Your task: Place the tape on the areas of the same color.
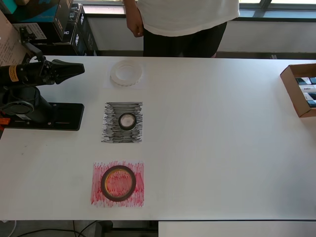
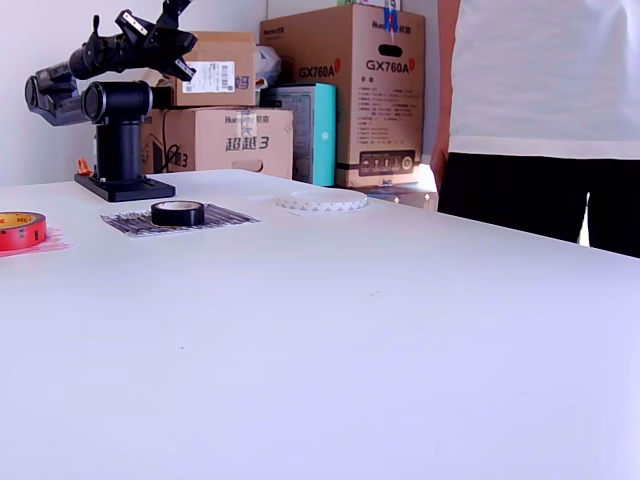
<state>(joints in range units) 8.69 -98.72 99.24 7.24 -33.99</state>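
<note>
Jaws (image 1: 79, 69) pressed together, empty, beside white tape roll (image 1: 126, 72); beyond it, black tape roll (image 1: 127, 121) on black sheet (image 1: 111, 133), red tape roll (image 1: 118, 183) on red sheet (image 1: 97, 192).

A single black robot arm (image 1: 29, 74) stands on a flat black base plate (image 1: 47, 116) at the overhead view's left edge. Its links are folded back over the base, with the forearm lying roughly level, well above the surface. The gripper (image 1: 79, 68) points toward the overhead view's right. Its jaws appear drawn together into a narrow tip and hold nothing. In the exterior view the gripper (image 2: 178, 48) sits high, above the arm's dark upright column (image 2: 120, 125).
</note>
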